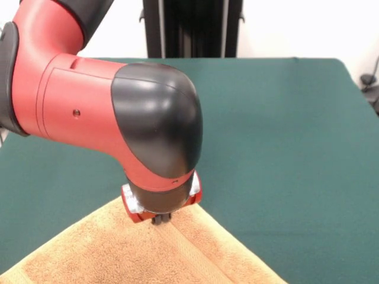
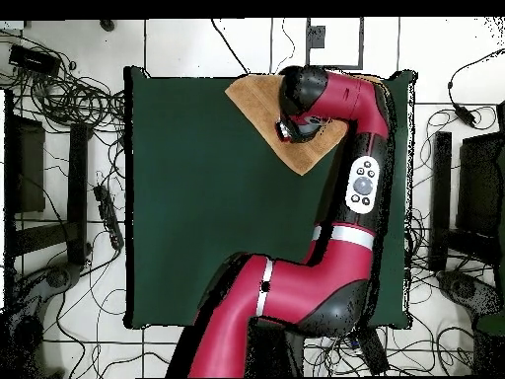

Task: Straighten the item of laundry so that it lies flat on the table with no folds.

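Jaw state cannot be told: only dark tips of the gripper (image 1: 161, 219) are seen touching the towel (image 1: 118, 254). Overhead, the towel (image 2: 258, 99) is shown at the table's (image 2: 197, 217) edge, partly hidden by the arm (image 2: 360, 183). No writing is legible.

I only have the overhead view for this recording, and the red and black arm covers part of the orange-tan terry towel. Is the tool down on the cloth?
Observer: In the front view the tool appears to touch the orange-tan terry towel, just inside one corner.
Operator: Open or shut?
Observer: I cannot tell. Only a dark stub shows beneath the wrist of the red and black arm.
Operator: Any fold near it?
Observer: A straight line runs across the towel from the tool toward the picture's bottom edge. I cannot tell whether it is a fold or a woven band.
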